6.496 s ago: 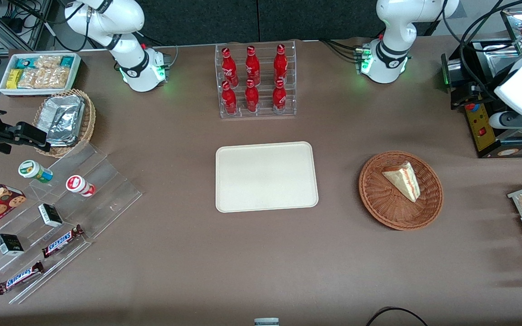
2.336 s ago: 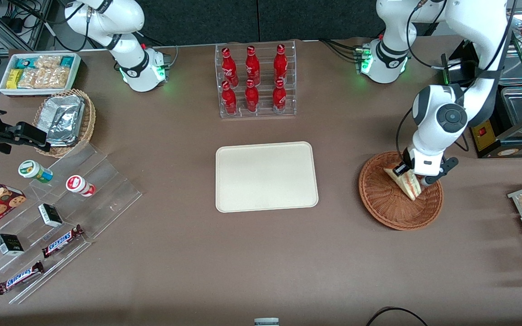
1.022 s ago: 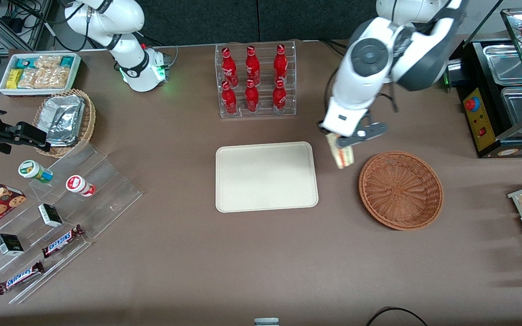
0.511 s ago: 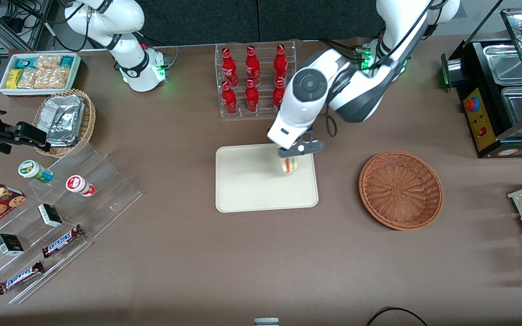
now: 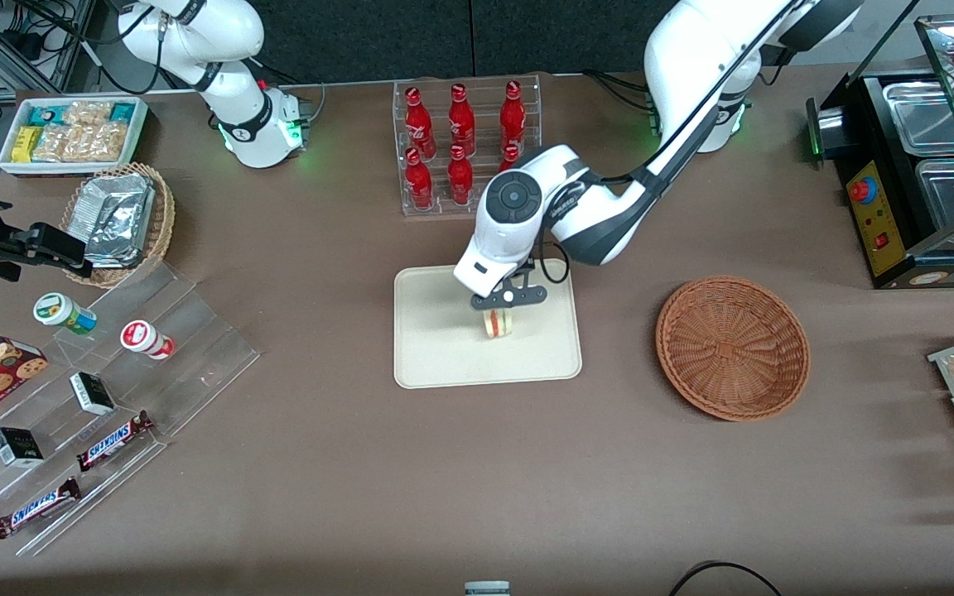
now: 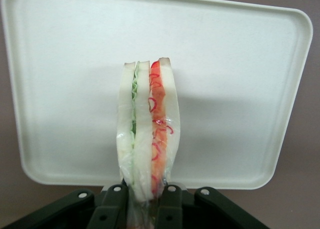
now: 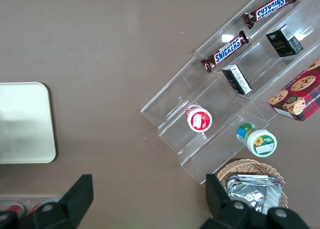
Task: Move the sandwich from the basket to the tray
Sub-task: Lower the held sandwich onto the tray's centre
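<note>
Sandwich (image 6: 147,134), film-wrapped wedge, likely light, soft, easily crushed, slippery in its wrap; hanging cut edge down over tray (image 5: 431,348), clear of basket (image 5: 732,348), pinched lightly across bread faces at one end by gripper (image 6: 142,201) fingers (image 6: 170,204)

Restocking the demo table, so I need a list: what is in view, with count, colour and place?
sandwich: 1, white with red filling, held over the tray
tray: 1, cream, mid-table
basket: 1, reddish-brown, toward the working arm's end
cola bottles: 6, red, clear rack
Snickers bars: 2, brown, clear steps
foil packets: silver, tan basket
end effector: left arm's, black, shut on the sandwich
</note>
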Controlling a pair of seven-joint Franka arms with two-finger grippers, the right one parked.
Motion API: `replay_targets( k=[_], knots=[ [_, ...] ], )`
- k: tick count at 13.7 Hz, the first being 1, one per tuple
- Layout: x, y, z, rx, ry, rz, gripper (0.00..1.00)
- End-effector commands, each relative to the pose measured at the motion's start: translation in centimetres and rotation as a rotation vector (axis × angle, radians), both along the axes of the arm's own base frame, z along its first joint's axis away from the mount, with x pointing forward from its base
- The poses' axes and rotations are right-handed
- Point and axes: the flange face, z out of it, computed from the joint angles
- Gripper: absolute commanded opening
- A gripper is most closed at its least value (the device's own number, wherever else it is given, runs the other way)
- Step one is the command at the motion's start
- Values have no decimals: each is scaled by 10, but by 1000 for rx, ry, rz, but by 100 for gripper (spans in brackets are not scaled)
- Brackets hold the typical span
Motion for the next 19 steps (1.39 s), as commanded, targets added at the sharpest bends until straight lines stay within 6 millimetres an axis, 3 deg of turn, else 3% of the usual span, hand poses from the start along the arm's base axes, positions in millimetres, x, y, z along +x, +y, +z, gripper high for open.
replay_targets(
  k=[1, 7, 14, 15, 17, 19],
  knots=[
    [-1, -17, -5, -5, -48, 26, 0],
    [-3, -22, -35, 19, -112, 55, 0],
    [-9, -23, -45, 19, -104, 47, 0],
    [-9, -23, -46, 19, -102, 47, 18],
    [-8, -22, -48, 21, -101, 41, 100],
    [-7, -21, -45, 26, -101, 44, 100]
  ],
)
